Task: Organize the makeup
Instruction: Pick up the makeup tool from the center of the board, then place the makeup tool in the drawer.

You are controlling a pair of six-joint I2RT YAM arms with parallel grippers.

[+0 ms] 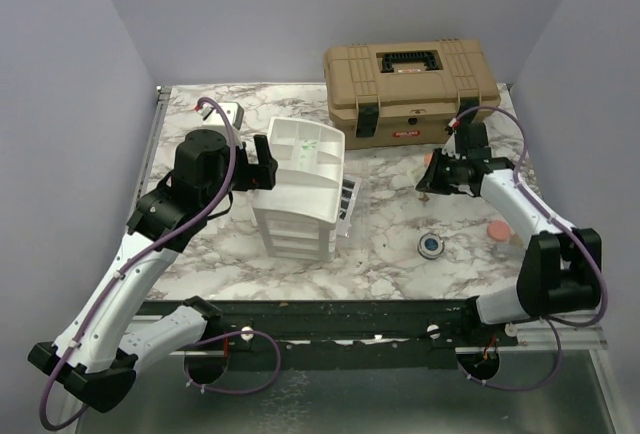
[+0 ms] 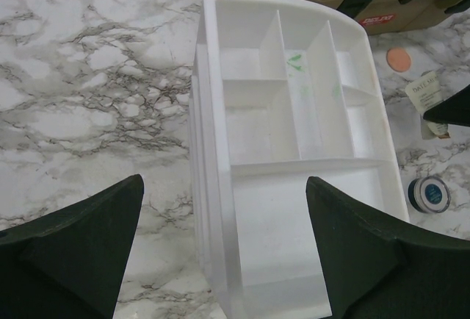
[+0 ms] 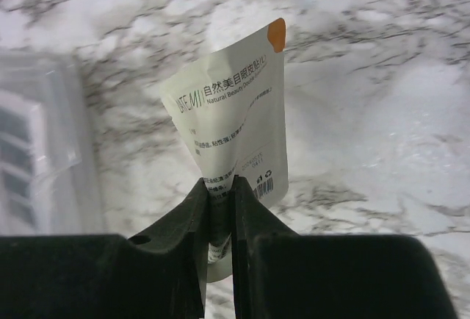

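Observation:
My right gripper [image 3: 220, 190] is shut on a small white sachet [image 3: 233, 109] with printed text and an orange corner, held just above the marble. From above, this gripper [image 1: 430, 176] is right of the white drawer unit [image 1: 300, 189]. A clear palette [image 1: 347, 204] with dark pans leans against the unit's right side, and its edge [image 3: 33, 150] shows in the right wrist view. A round blue-centred compact [image 1: 431, 245] and a pink disc [image 1: 497, 231] lie on the table. My left gripper [image 2: 224, 238] hangs open over the unit's top tray [image 2: 294, 113], holding nothing.
A tan toolbox [image 1: 410, 89] stands closed at the back right. A small white object [image 1: 225, 114] sits at the back left corner. The tray's middle compartment holds something pale with green marks. The table's raised rail [image 1: 152, 144] runs along the left side.

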